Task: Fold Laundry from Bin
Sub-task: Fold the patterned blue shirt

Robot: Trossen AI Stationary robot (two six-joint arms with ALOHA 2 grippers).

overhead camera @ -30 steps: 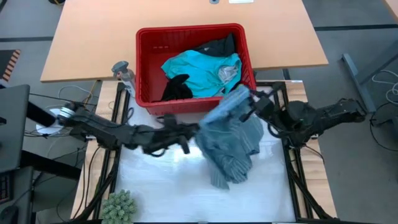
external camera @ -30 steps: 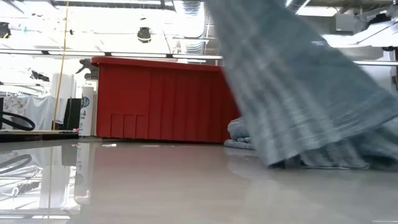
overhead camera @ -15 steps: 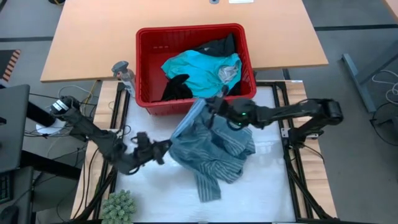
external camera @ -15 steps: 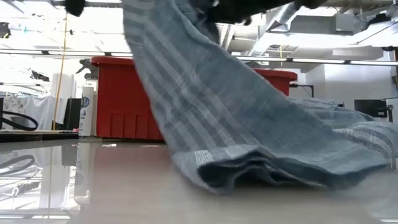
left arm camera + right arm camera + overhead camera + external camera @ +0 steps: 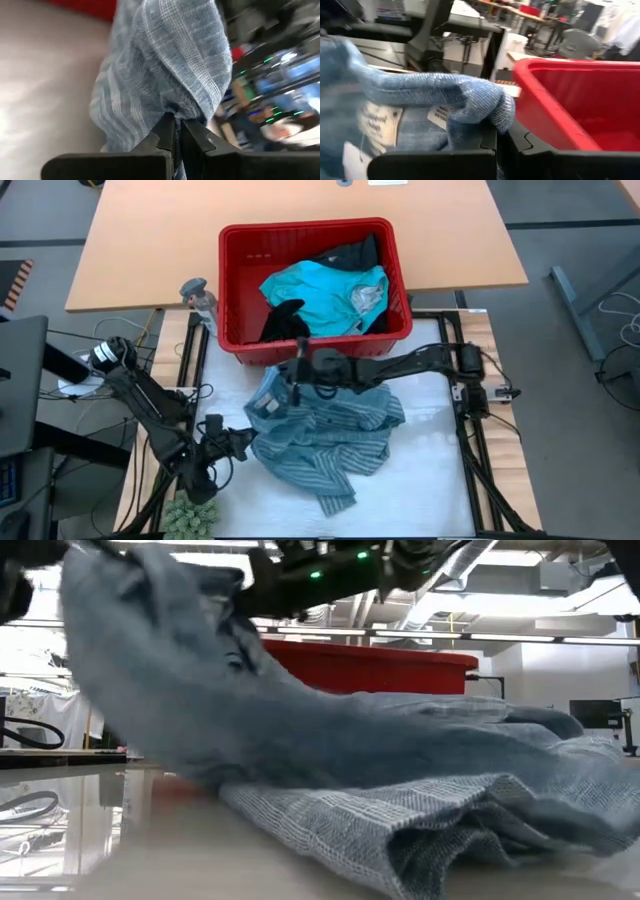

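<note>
Blue-grey striped shirt (image 5: 325, 430): crumpled on white surface (image 5: 430, 480), just near of red bin (image 5: 230, 290). Left claw (image 5: 243, 442): at shirt's left edge, clenched on fabric fold. Right claw (image 5: 296, 376): at shirt's far-left corner beside bin's near wall, clenched on collar area with labels. Turquoise garment (image 5: 325, 295), black garments (image 5: 285, 322): inside bin.
</note>
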